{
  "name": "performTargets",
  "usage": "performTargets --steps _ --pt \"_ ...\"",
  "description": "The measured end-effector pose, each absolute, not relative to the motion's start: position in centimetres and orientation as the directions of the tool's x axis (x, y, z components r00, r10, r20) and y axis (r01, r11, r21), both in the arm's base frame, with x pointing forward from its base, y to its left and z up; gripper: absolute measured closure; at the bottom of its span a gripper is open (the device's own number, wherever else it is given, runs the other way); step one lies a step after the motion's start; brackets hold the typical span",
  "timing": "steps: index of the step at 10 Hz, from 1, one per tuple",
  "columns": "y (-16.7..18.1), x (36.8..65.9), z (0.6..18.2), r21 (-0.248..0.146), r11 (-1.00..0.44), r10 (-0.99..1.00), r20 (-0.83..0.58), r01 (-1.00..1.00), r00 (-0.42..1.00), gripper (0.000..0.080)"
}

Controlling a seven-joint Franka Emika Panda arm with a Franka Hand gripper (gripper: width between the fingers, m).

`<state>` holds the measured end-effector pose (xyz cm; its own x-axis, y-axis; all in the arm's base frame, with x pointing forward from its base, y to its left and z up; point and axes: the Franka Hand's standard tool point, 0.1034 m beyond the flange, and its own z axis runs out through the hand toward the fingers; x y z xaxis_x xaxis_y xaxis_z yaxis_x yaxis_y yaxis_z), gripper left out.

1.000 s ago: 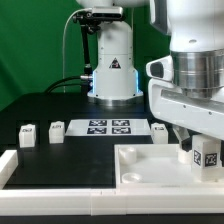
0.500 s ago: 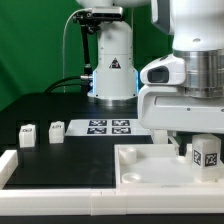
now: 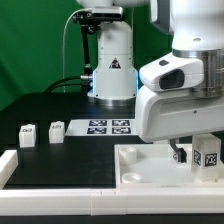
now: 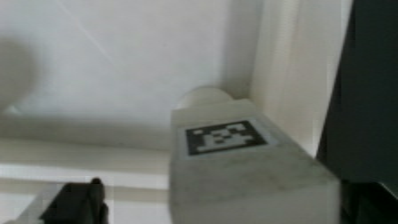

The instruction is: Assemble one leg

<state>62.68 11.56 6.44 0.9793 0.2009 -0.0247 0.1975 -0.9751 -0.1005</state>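
One leg (image 3: 207,155), a small white block with a black-and-white tag, stands upright at a corner of the large white tray-like part (image 3: 150,165) on the exterior view's right. My gripper (image 3: 195,156) is down around it. In the wrist view the leg (image 4: 222,140) fills the middle, with the tray's raised rim (image 4: 285,60) beside it. One dark fingertip (image 4: 71,205) stands apart from the leg, with a gap between them. The other finger shows at the wrist view's right edge. Two more legs (image 3: 27,135) (image 3: 56,129) lie at the exterior view's left.
The marker board (image 3: 108,126) lies on the black table behind the tray. A white raised border (image 3: 12,165) runs along the front left. The arm's base (image 3: 112,60) stands at the back. My arm's body hides the table behind the tray on the right.
My wrist has turned about its own axis over the leg. The leg has stayed in place with its tag still facing the camera.
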Motion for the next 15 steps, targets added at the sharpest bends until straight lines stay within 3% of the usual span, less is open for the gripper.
performTargets --steps 2,4,5,6,10,12,15 --pt "11.24 62.74 6.43 -0.100 -0.976 0.195 -0.025 0.192 0.981 0.0150" --pt "11.25 62.73 6.42 -0.100 -0.976 0.195 -0.025 0.192 0.980 0.0389" --pt "11.25 62.73 6.42 -0.100 -0.976 0.195 -0.025 0.192 0.980 0.0389" --pt "11.25 62.73 6.42 -0.100 -0.976 0.195 -0.025 0.192 0.980 0.0509" --pt "11.23 62.73 6.41 -0.100 -0.983 0.160 -0.029 0.156 0.987 0.0509" --pt "11.41 62.42 6.28 -0.102 -0.961 -0.251 -0.076 -0.258 0.965 0.0509" --pt "11.68 62.17 6.25 -0.051 -0.773 -0.624 -0.117 -0.632 0.773 0.0509"
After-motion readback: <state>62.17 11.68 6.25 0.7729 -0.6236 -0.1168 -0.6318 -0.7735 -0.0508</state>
